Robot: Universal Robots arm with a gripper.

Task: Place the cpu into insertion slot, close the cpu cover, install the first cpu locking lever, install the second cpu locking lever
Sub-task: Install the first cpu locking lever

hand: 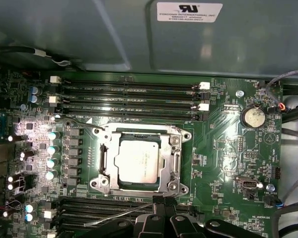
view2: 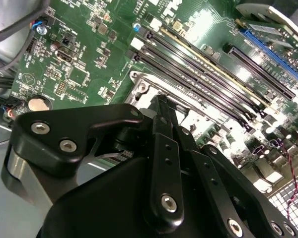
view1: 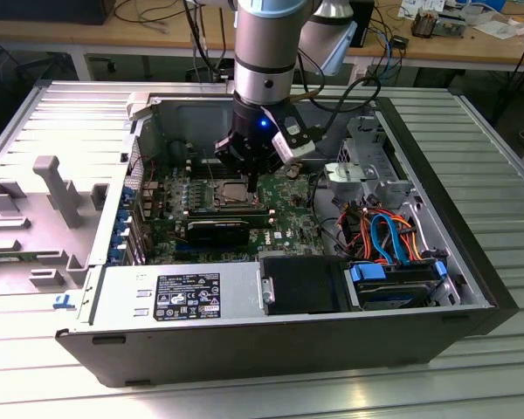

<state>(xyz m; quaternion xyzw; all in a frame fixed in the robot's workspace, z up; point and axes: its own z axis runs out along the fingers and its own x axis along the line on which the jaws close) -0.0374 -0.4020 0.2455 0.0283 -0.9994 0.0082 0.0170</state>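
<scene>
Pincer (hand: 161,202) pressed together, tips just beside cpu (hand: 138,161) under cpu cover (hand: 176,148).

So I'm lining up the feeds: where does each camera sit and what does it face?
Exterior view: off the arm, above the open computer case, arm and gripper over the board.
First wrist view: on the arm, looking at the chip in its socket.
Second wrist view: behind the gripper's black links, facing the board.
Both wrist views share the memory slots.
</scene>
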